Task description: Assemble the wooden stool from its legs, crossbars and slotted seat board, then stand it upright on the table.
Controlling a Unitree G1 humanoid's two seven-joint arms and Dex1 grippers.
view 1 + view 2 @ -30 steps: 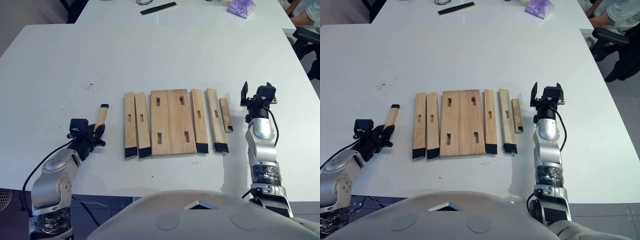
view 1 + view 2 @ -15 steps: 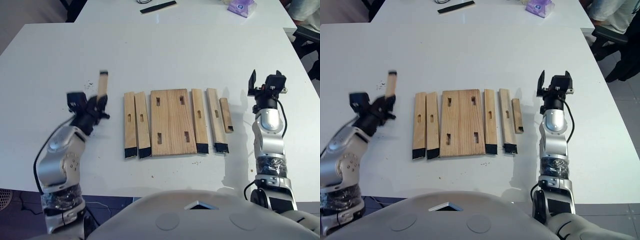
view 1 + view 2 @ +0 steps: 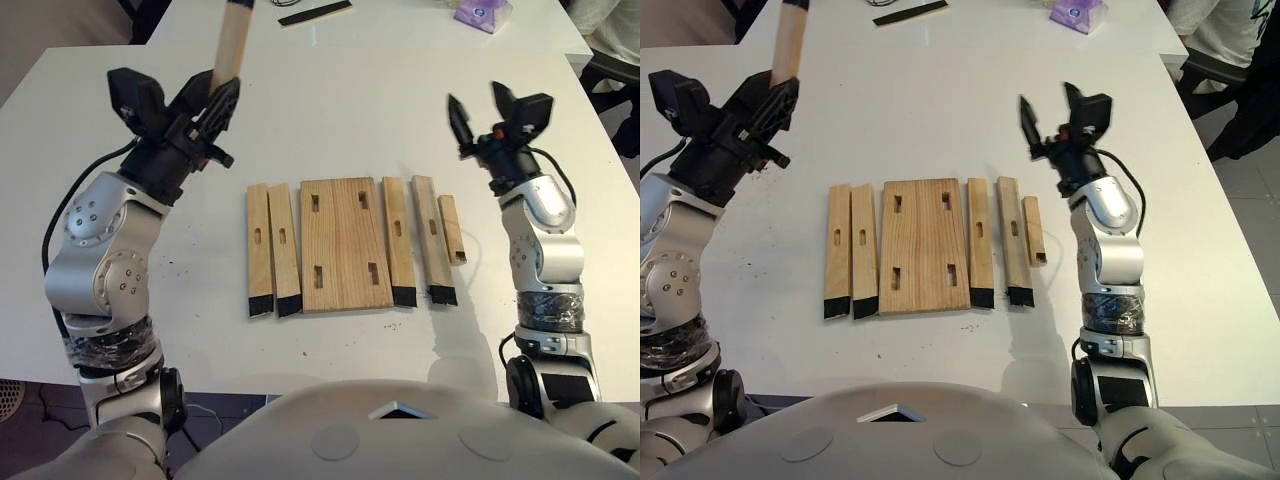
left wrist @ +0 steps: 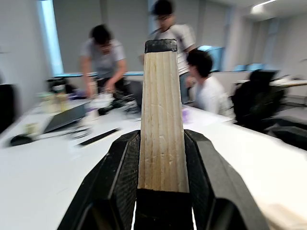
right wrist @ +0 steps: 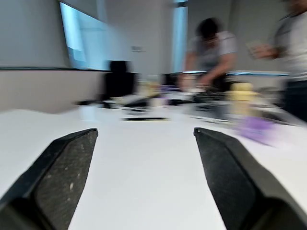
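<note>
The slotted seat board (image 3: 345, 243) lies flat at the table's middle. Two legs (image 3: 272, 249) lie to its left and two more legs (image 3: 415, 238) to its right, with a short crossbar (image 3: 451, 229) beside those. My left gripper (image 3: 215, 102) is raised high over the table's left side, shut on another short crossbar (image 3: 234, 42) that points up and away; the same crossbar (image 4: 163, 139) stands between its black fingers (image 4: 120, 177). My right gripper (image 3: 473, 108) is lifted above the right side, open and holding nothing, its fingers (image 5: 57, 177) wide apart.
A black strip (image 3: 316, 15) and a purple packet (image 3: 483, 15) lie on the far table. The white table (image 3: 360, 120) has free room behind the wooden parts.
My left arm has lifted the short crossbar from the table's left side high into the air. My right gripper has risen and swung up, still open.
</note>
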